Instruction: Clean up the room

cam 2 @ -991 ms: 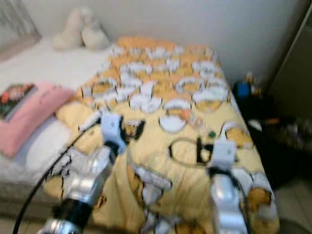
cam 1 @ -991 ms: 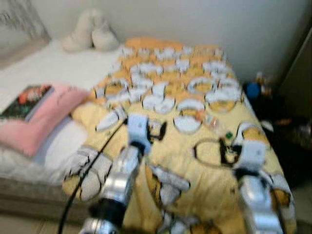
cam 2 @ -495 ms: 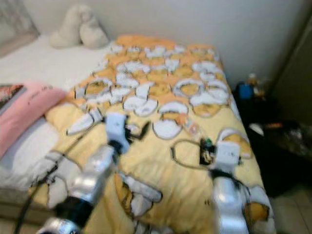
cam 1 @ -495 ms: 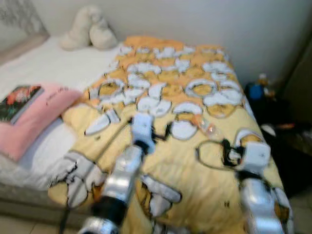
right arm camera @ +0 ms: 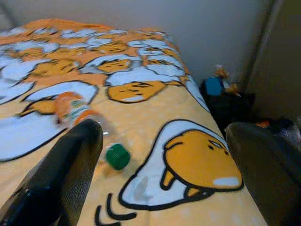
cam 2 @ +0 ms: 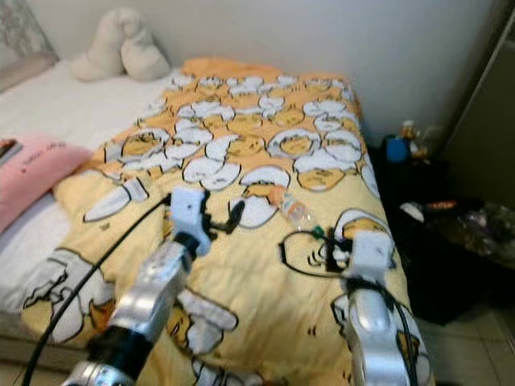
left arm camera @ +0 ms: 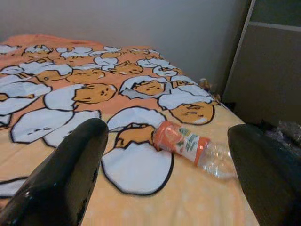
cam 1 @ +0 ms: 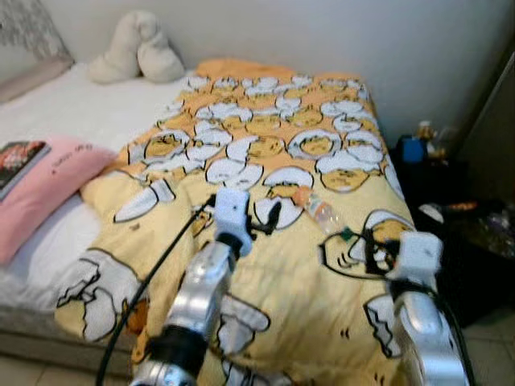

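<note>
— On the soft yellow egg-print duvet (cam 1: pixel 265 145), what lies there?
— A clear plastic bottle (left arm camera: pixel 193 147), orange label, green cap, on its side between both grippers.
— Their fingers?
— Left gripper (left arm camera: pixel 164 183) and right gripper (right arm camera: pixel 164 179) spread wide; sharper than before, the bottle nearer.

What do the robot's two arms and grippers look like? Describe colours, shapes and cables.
Both arms are shiny silver metal tubes ending in white box-shaped wrist blocks. The left gripper and right gripper have long, rounded black fingers. A thin black cable runs along the left arm.
</note>
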Robot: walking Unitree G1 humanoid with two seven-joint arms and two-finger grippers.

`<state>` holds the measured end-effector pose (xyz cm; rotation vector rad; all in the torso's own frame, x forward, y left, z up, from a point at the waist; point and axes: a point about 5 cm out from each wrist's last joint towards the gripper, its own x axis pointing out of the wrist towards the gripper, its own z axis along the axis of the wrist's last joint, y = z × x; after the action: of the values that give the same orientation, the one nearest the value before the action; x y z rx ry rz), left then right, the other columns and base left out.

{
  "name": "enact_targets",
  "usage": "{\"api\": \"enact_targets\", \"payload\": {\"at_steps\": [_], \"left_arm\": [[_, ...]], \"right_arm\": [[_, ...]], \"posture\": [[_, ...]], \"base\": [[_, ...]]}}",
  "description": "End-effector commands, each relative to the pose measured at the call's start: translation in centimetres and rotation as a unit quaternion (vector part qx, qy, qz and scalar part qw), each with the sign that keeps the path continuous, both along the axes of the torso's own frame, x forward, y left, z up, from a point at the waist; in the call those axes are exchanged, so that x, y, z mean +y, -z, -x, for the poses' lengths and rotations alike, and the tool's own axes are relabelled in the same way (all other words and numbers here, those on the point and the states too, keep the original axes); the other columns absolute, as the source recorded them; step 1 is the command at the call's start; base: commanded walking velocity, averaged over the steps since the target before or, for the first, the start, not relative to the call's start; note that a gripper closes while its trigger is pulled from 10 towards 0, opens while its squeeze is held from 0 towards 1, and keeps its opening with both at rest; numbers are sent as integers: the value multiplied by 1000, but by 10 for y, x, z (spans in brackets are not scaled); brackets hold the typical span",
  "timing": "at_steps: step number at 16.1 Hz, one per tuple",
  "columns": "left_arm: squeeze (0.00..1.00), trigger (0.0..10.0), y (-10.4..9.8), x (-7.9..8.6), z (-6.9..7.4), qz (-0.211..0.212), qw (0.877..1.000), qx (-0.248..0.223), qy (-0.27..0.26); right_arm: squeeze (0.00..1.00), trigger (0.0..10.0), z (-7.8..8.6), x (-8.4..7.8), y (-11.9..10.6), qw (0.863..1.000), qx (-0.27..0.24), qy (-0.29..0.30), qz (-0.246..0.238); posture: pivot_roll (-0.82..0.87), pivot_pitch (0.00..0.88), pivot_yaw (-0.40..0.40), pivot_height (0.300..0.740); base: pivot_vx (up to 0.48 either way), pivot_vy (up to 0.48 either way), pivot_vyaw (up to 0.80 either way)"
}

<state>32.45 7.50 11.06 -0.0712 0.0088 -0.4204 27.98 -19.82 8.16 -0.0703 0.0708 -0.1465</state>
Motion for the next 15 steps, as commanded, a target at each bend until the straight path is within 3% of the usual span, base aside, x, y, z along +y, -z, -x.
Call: {"api": "enact_targets", "payload": {"at_steps": [1,2,4,5,6,8,10,11,13,15], "left_arm": [[0,10000,-7,-1,3,-9,999,-18,27],[0,10000,-9,-1,4,-11,999,-23,37],[0,10000,-13,-10,24,-66,983,-22,171],[0,10000,-17,-7,32,-74,978,-17,196],[0,10000,-20,-1,37,-89,975,-20,203],[0,10000,-26,16,36,-78,986,-29,142],[0,10000,-22,32,32,-4,999,-3,44],[0,10000,-21,33,31,3,999,1,32],[0,10000,-14,31,22,17,1000,16,-9],[0,10000,-14,26,14,26,999,19,-12]], "right_arm": [[0,10000,-17,-4,-5,1000,15,-12,15],[0,10000,-21,-6,-6,999,22,-13,19],[0,10000,-54,-18,-14,998,53,-30,24],[0,10000,-65,-19,-17,997,62,-34,28],[0,10000,-73,-19,-22,997,65,-35,28],[0,10000,-85,-12,-39,999,32,-36,9],[0,10000,-62,-2,-42,999,-41,-6,13],[0,10000,-51,1,-40,998,-54,0,13],[0,10000,-1,11,-20,997,-75,23,13],[0,10000,6,16,-10,998,-66,16,13]], "posture": [[129,0,32,740],[129,0,32,740],[218,14,27,740],[246,41,25,740],[290,69,22,740],[319,67,13,740],[266,6,-10,740],[252,0,-10,740],[196,0,11,740],[170,0,22,740]], "base": [[0,0,0],[0,0,0],[0,0,0],[0,0,0],[0,0,0],[0,0,0],[0,0,0],[0,0,0],[0,0,0],[0,0,0]]}}
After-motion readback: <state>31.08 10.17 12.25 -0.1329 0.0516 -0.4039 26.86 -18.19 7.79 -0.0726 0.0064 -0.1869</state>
